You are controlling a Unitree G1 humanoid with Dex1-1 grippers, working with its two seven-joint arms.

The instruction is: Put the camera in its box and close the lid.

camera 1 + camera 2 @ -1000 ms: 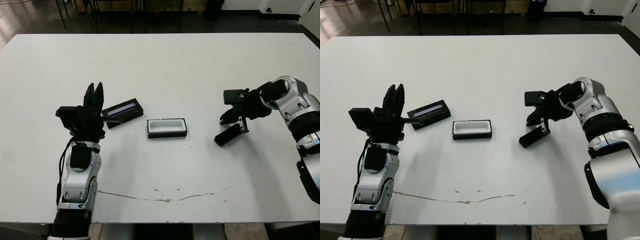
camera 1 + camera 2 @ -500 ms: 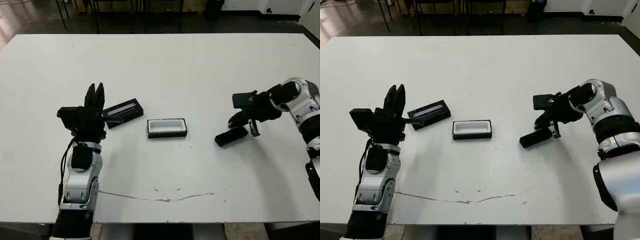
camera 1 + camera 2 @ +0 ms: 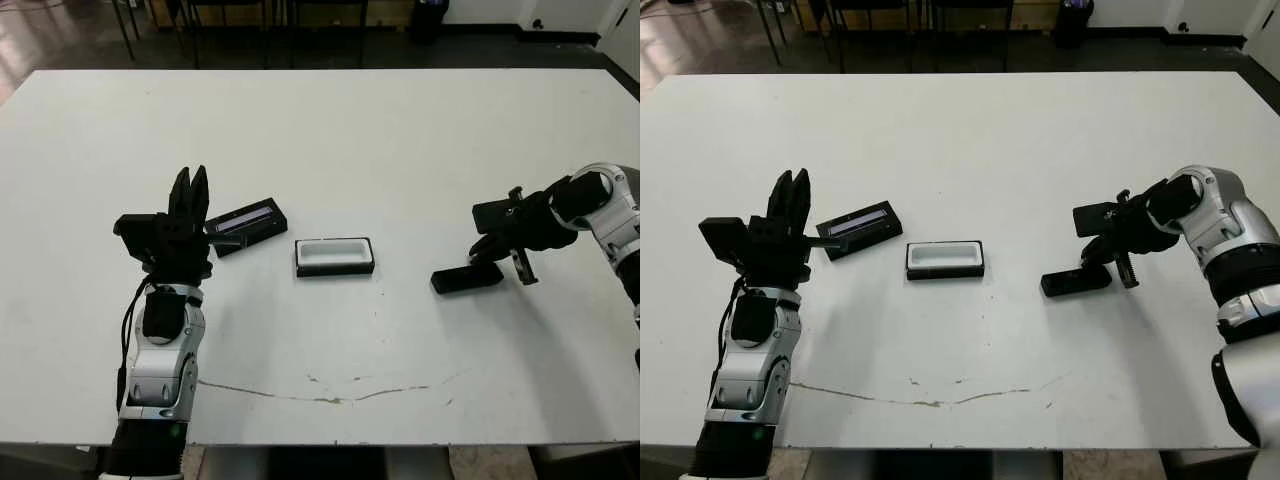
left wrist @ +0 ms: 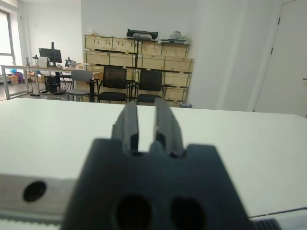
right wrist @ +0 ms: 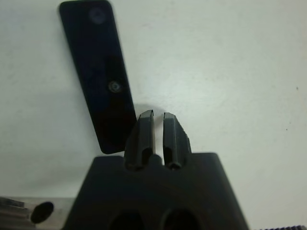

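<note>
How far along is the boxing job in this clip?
Nothing is done yet: the box sits open and empty, and the lid lies apart on the table. In hand: nothing; the right gripper, fingers together, pushes and turns the camera, which lies flat on the table. The left gripper idles near the lid. Left: grasp, insert, close.

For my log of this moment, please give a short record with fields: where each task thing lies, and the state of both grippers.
camera: flat on the table, right of the box, not gripped
box: mid-table, open, white lining empty
lid: on the table left of the box, strip facing up
left gripper: shut, empty, beside the lid
right gripper: shut, empty, at the camera's right end
</note>
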